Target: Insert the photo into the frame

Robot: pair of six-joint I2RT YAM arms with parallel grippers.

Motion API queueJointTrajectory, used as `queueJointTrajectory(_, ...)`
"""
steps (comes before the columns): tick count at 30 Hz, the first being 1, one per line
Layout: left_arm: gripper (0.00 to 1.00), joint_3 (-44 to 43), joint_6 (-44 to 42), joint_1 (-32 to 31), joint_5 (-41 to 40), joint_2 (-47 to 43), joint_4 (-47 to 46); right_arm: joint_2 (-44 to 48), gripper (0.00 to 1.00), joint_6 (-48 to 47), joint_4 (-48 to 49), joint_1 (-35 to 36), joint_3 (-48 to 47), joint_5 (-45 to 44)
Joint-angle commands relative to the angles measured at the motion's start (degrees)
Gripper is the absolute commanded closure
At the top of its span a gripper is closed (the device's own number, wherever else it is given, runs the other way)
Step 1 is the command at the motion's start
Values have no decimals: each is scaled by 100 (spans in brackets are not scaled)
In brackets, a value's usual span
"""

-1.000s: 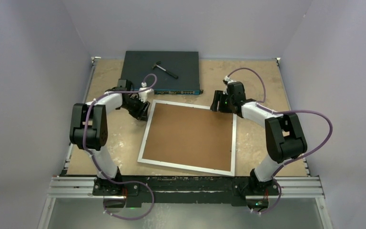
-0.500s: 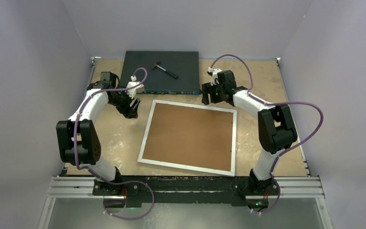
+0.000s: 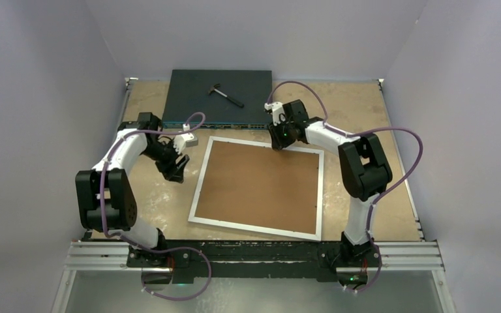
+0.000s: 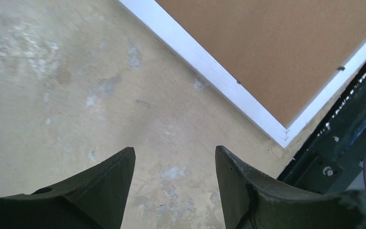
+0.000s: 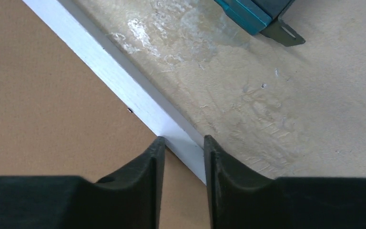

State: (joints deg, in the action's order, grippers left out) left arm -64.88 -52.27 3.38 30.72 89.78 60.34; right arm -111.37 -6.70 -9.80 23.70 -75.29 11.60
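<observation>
Frame (image 3: 199, 186): lies flat and back-up on the table (image 3: 365, 111), mid-area and slightly skewed, with its white border visible all round.
Backing board (image 3: 258, 186): plain brown, and it fills the opening inside the border.
Photo: I see it in no view. I cannot say whether it sits under the board or lies somewhere else.
Progress: in my judgement this is a late stage if the print is already beneath the board, with only securing left. If it is not, the board must come out first.
Left gripper (image 4: 175, 155): jaws apart with nothing between them, over bare table beside the frame's left border and not touching it.
Right gripper (image 5: 181, 140): at the frame's far border, its fingers set narrowly either side of the white strip. I cannot tell whether they pinch it or only hover.
Hard to read: the glass side faces down and is unseen. Small dark marks at the board's edge may be retaining tabs, but they are too small to confirm.
Other items: a dark switch box (image 3: 218, 98) at the far edge, with a small hammer (image 3: 225, 94) on top.
</observation>
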Motion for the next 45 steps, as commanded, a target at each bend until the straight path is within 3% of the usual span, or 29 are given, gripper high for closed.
queueJointTrajectory(1,39,333,-536,31,-38,-282,287,72,74,-48,-93,47,-45,-255)
queueJointTrajectory(2,39,449,-520,31,-85,-319,207,112,84,-23,-61,47,-21,-254)
queueJointTrajectory(5,39,623,-465,31,-232,-416,-20,184,99,45,-82,47,39,-286)
queueJointTrajectory(10,40,684,-493,31,-204,-406,-19,488,100,270,22,47,261,-277)
queueJointTrajectory(14,39,710,-898,31,54,-469,305,466,59,464,-35,16,298,-268)
queueJointTrajectory(17,37,896,-1425,-104,224,-869,503,251,48,860,28,-140,144,-301)
queueJointTrajectory(25,33,1882,-1917,-1021,-252,-1658,108,479,39,1810,594,-833,697,-43)
queueJointTrajectory(29,16,2147,-2076,-1350,-306,-1715,64,637,39,2002,650,-1139,905,223)
queueJointTrajectory(35,11,2816,-1601,-2011,-599,-2447,-1027,651,40,2150,536,-1183,1234,10)
queueJointTrajectory(45,6,3521,-1170,-2270,-1024,-2925,-1805,858,42,2241,596,-1263,1615,87)
